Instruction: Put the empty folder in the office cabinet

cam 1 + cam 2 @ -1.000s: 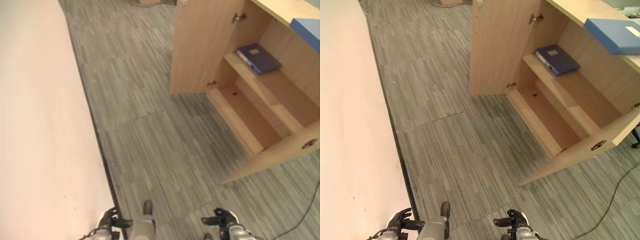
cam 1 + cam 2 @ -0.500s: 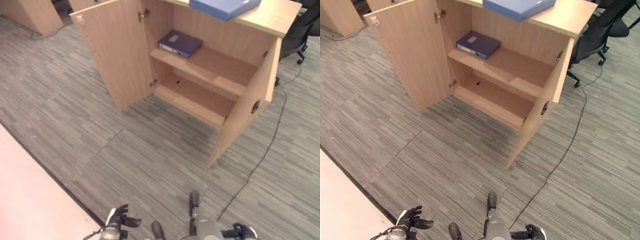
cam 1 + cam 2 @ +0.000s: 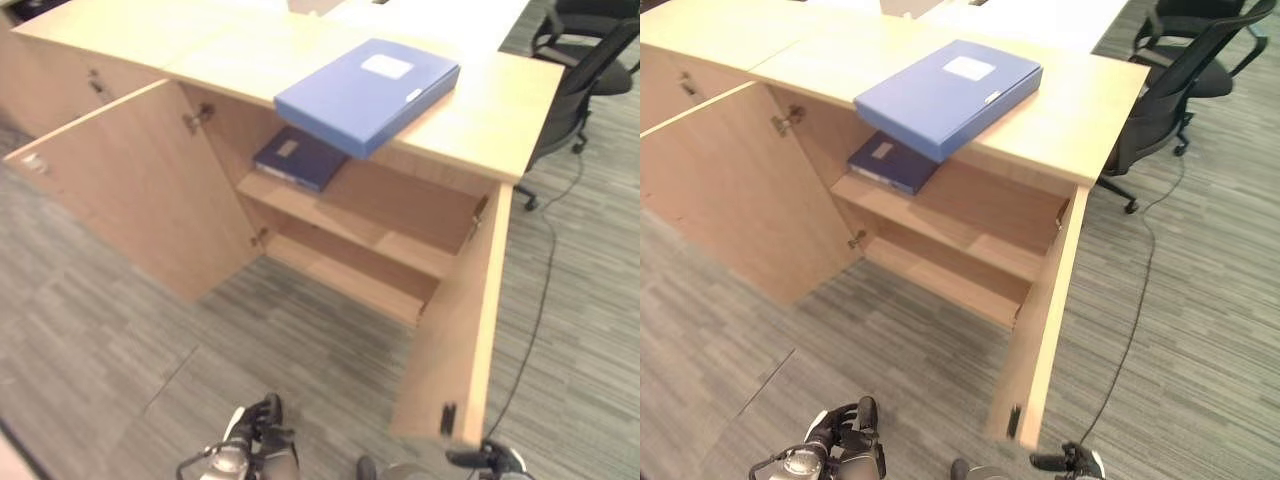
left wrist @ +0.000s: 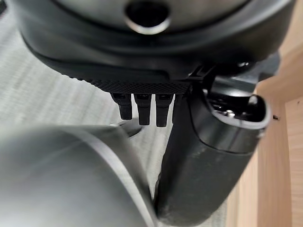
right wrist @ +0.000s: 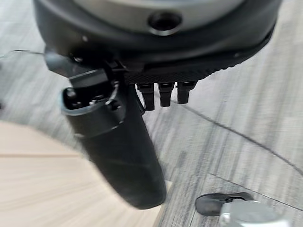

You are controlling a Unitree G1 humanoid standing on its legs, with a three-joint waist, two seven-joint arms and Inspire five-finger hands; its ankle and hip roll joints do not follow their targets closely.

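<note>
Left hand (image 3: pixel 840 445) sits low at the bottom edge of the frame, left of centre, fingers relaxed and holding nothing. Right hand (image 3: pixel 1072 462) at the bottom edge, right of centre, also loose-fingered and empty per its wrist view. Light-blue flat box folder (image 3: pixel 948 94) lies on top of the light wooden office cabinet (image 3: pixel 1080 110), upper centre of the frame, one corner overhanging the front edge. Both cabinet doors stand open. Dark-blue folder (image 3: pixel 890 163) lies flat on the upper shelf, left end. Black office chair (image 3: pixel 1185 75) in the upper right. Grey striped carpet floor (image 3: pixel 1200 330) below.
</note>
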